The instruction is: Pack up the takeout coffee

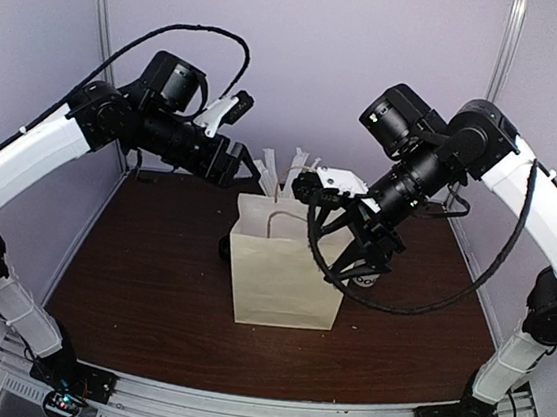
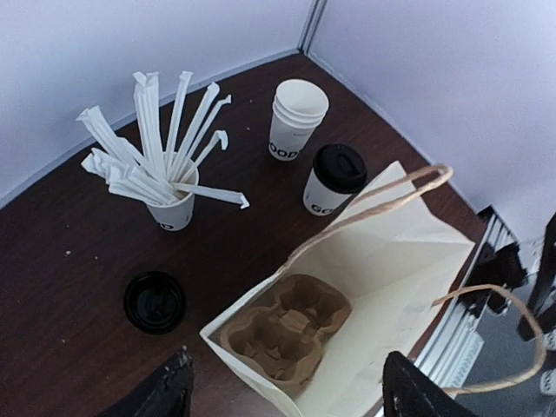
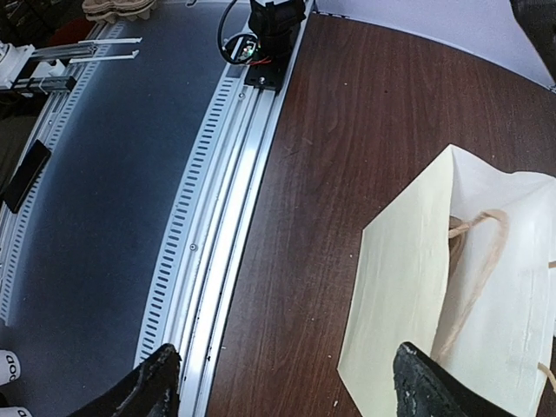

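Takeout coffee (image 2: 333,180) stands upright on the table (image 2: 69,287), lid on, not in the bag. It sits just beside the paper bag (image 2: 400,261), near the stack of lidless cups (image 2: 295,122). The straw cup (image 2: 171,211) and a loose black lid (image 2: 155,301) are off to the side. The bag is open with a cardboard cup carrier (image 2: 285,334) inside, and the wells look empty.

Left gripper (image 2: 291,395) has its jaws spread wide, holding nothing, above the bag mouth. Right gripper (image 3: 287,387) is also spread and empty, over the table beside the bag.

Handling guess: thin paper wall dents if squeezed hard, and the smooth surface is a bit slippery. Can't tell if it's filled, so treat it as sloshy and keep it upright. Grip the sidewall around mid-height, below the lid rim. Avoid the lid itself, since it could pop off.
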